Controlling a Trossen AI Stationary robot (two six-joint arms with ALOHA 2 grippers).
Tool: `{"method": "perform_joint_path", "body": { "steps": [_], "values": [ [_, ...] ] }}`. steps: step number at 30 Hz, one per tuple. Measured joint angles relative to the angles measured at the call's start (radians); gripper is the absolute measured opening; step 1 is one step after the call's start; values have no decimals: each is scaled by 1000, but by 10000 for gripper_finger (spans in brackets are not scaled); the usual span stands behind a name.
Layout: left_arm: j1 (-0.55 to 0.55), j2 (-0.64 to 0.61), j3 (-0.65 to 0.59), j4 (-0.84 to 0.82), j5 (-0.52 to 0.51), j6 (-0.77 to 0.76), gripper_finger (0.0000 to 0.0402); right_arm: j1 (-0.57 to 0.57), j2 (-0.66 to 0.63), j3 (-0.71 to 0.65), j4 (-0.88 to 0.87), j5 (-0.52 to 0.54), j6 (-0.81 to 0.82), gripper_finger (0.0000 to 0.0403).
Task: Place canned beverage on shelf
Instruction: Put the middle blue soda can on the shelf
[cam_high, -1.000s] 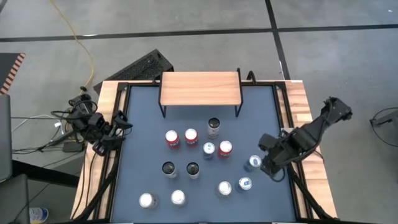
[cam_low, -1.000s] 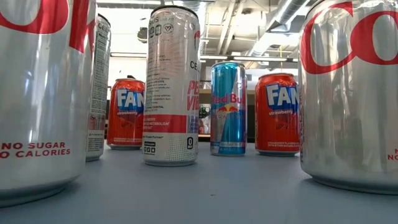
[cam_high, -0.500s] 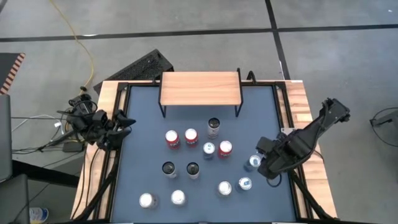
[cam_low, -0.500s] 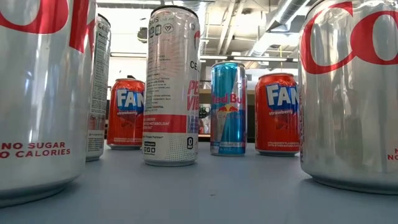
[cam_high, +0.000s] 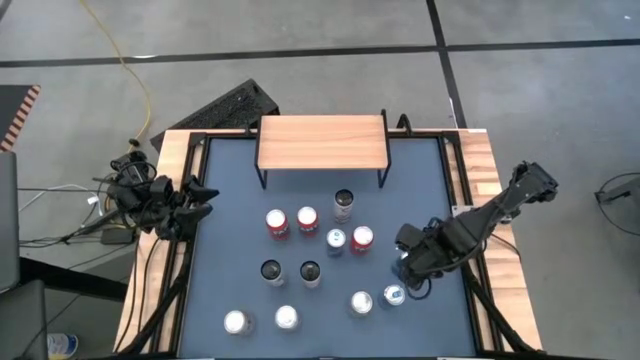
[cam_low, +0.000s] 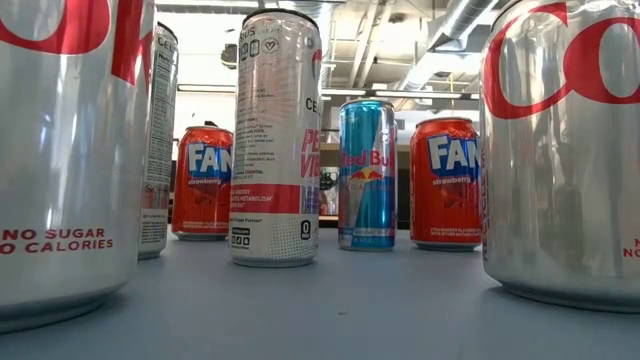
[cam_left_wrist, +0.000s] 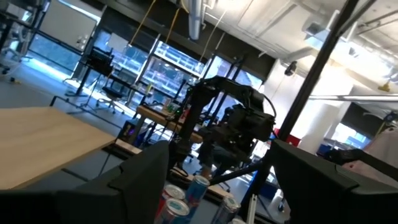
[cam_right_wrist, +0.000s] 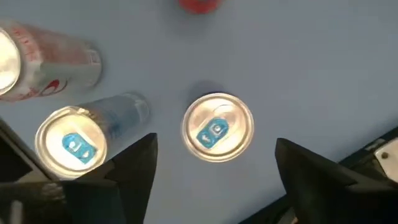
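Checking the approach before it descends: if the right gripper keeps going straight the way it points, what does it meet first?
Probably the blue-tab can, centred between the open right gripper fingers, top up. Depth is unclear.

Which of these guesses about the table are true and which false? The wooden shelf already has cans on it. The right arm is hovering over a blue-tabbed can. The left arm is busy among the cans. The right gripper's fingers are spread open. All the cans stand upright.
1. The shelf already has cans on it: false. Its wooden top is bare; every can stands on the blue mat.
2. The right gripper is over a blue-tabbed can: true.
3. The left gripper is busy among the cans: false. It waits at the table's left edge, away from them.
4. The right gripper's fingers are spread open: true, with that can between them.
5. All cans stand upright: true.
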Motion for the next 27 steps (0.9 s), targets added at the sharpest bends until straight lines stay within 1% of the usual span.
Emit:
{"method": "perform_joint_path", "body": {
  "steps": [5,11,18,27],
  "values": [
    [0,0,0,-1,27,0,272,-27,-1,-1,-42,-17,75,321],
    [0,0,0,-2,26,0,272,-54,42,-28,-28,-119,122,322],
    [0,0,0,-3,26,0,272,-68,63,-28,28,-123,111,322],
    [0,0,0,-8,25,-2,272,-77,62,-62,24,-123,117,322]
  ]
}}
